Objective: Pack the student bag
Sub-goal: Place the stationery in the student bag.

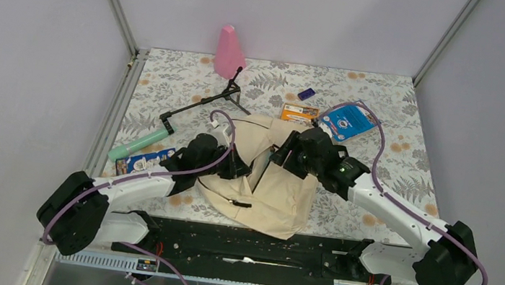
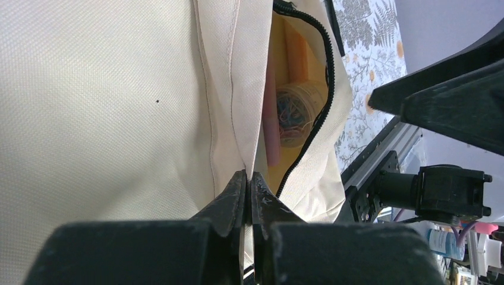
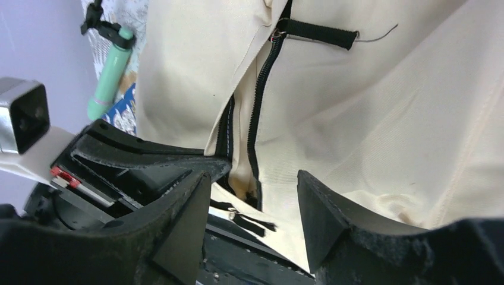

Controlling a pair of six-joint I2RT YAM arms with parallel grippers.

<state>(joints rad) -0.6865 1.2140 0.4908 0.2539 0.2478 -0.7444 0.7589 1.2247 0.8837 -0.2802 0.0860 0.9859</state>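
The large cream-beige soft fabric student bag point(image 1: 267, 202) lies slumped in the middle of the leaf-patterned table point(image 1: 406, 169), just ahead of the two arm bases. Both tools are at its far half, close to one another. The left gripper point(image 2: 249, 189) comes in from the bag's left side and the right gripper point(image 3: 252, 205) is over its far right part.

The left gripper's fingers are pressed together on a fold of the bag's cream cloth, right beside the black zipper point(image 2: 324, 89) (the pocket mouth gapes just past the fingertips); inside that pocket a clear round tub of coloured clips point(image 2: 294, 110) and a pale pink stick point(image 2: 272, 119) show against something yellow-orange.

The right gripper's fingers stand well apart with nothing between them; the bag's cloth and a zipper line lie directly beyond the gap; whether the fingertips touch the cloth cannot be told.

A mint-green cylinder point(image 1: 137, 144) lies on the table left of the bag, apart from it.
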